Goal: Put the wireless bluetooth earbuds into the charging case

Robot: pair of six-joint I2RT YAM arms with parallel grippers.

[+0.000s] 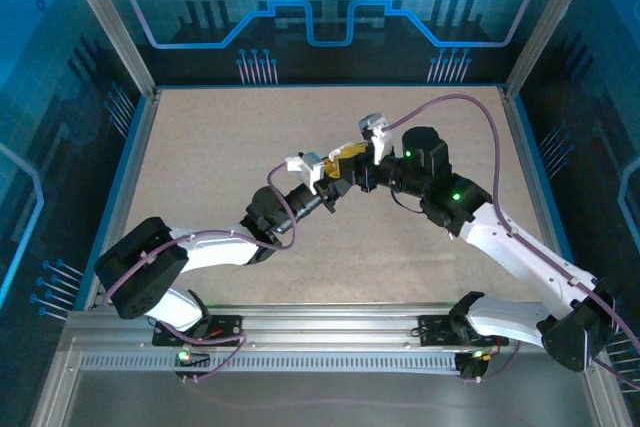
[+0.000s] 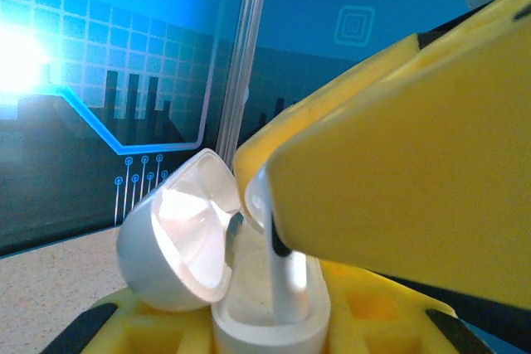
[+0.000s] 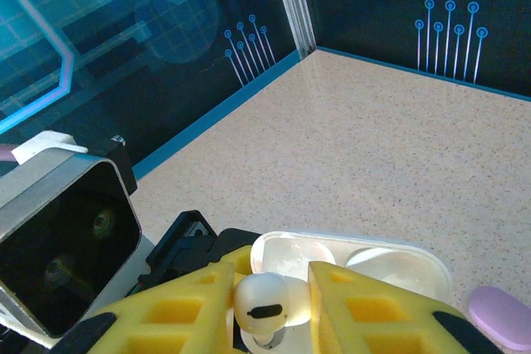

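In the middle of the table [image 1: 200, 147], the two arms meet with their yellow fingers close together. The left claw [image 2: 265, 341] is closed on the charging case [image 2: 249, 321], a small white case that sits between its two yellow fingers with the opening turned up. The lid [image 2: 178, 238] of the case is open and leans back to the left in the left wrist view, and its shiny inner side is visible. The right claw [image 3: 274, 288] is closed to a narrow gap and grips a white earbud [image 3: 264, 306] by its round head, with one yellow finger on each side. In the left wrist view the right claw comes in from the upper right, directly over the case, and the stem of the earbud points down into the open case body, while the head is above the rim. In the right wrist view the black camera [image 3: 66, 238] of the left arm is just beside the case. A pale purple rounded thing [image 3: 502, 317] appears at the lower right edge there, too blurred to tell what it is.
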